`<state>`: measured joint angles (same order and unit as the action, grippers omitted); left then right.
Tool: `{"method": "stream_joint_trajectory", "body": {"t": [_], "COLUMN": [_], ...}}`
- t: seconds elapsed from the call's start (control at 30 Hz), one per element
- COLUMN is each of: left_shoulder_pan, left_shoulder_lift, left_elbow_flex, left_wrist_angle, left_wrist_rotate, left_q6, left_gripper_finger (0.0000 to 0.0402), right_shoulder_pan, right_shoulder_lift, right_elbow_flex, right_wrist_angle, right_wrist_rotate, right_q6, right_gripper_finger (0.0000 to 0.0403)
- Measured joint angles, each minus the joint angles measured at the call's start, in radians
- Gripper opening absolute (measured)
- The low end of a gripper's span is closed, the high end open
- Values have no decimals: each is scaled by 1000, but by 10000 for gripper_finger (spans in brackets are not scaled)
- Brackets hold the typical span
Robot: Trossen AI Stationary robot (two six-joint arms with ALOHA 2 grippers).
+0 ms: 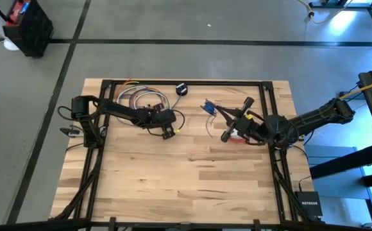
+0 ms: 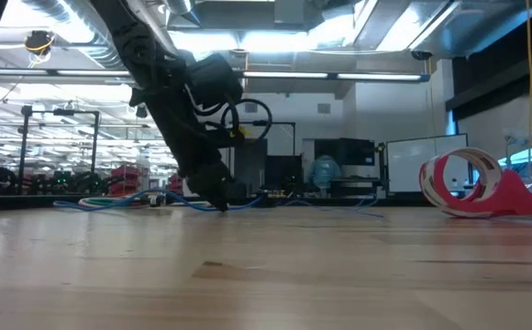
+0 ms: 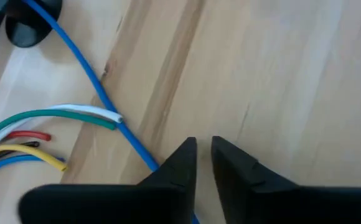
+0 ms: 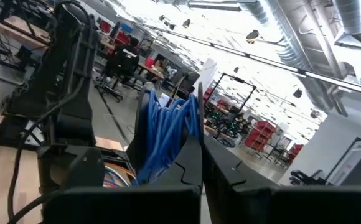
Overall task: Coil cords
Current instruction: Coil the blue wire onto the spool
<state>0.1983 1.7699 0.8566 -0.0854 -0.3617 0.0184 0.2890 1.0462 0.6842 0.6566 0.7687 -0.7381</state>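
Note:
The blue cord [image 3: 90, 71] lies on the table, running from the black puck [image 3: 25, 28] past my left gripper [image 3: 203, 152]. That gripper stands low over the wood, pointing steeply down, its fingers a narrow gap apart with nothing between them. My right gripper [image 4: 199, 152] is raised near the table's middle right and is shut on the rim of a spool of blue cord loops [image 1: 208, 108]. In the high view the puck [image 1: 181, 88] rests flat by the far edge. A red tape dispenser with a roll of tape lies on the table under the right arm. My left gripper has one finger [image 3: 174, 171] over the blue cord where it passes the tip; whether it touches the cord I cannot tell. My right gripper pinches the spool's thin black rim between its two fingers. The fingers come about level from the table's right side. The coil stands out beyond the fingertips, lifted clear of the table.
A bunch of coloured wires [image 1: 141, 99] lies at the far left near the left arm; their loose ends [image 3: 31, 149] show beside the blue cord. A black frame [image 1: 266, 115] borders the table. The near half of the wooden top [image 1: 186, 186] is bare.

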Motion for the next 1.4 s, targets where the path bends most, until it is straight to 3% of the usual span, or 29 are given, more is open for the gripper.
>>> {"method": "stream_joint_trajectory", "body": {"t": [0.27,0.4,0.57,0.67,0.87,0.97,1.17,1.4], "left_shoulder_pan": [-4,-32,-119,-187,-278,-289,-281,-260], "left_shoulder_lift": [-12,-77,-211,-264,-257,-230,-193,-188], "left_elbow_flex": [26,77,78,55,1,0,-2,-2], "left_wrist_angle": [-59,-98,69,287,656,720,805,802], "left_wrist_rotate": [0,7,4,5,31,32,29,28], "left_q6": [11,12,67,116,162,145,130,94], "left_gripper_finger": [136,162,166,166,166,166,166,166], "right_shoulder_pan": [0,-1,-19,-62,-144,-169,-165,-165], "right_shoulder_lift": [0,2,32,55,126,165,210,216], "right_elbow_flex": [0,0,0,0,0,0,0,0], "right_wrist_angle": [-5,-13,-19,-18,-1,35,122,138], "right_wrist_rotate": [8,8,-2,-28,-116,-180,-195,-239], "right_q6": [-1,0,3,39,110,137,128,134], "right_gripper_finger": [2,4,2,2,2,2,2,2]}}
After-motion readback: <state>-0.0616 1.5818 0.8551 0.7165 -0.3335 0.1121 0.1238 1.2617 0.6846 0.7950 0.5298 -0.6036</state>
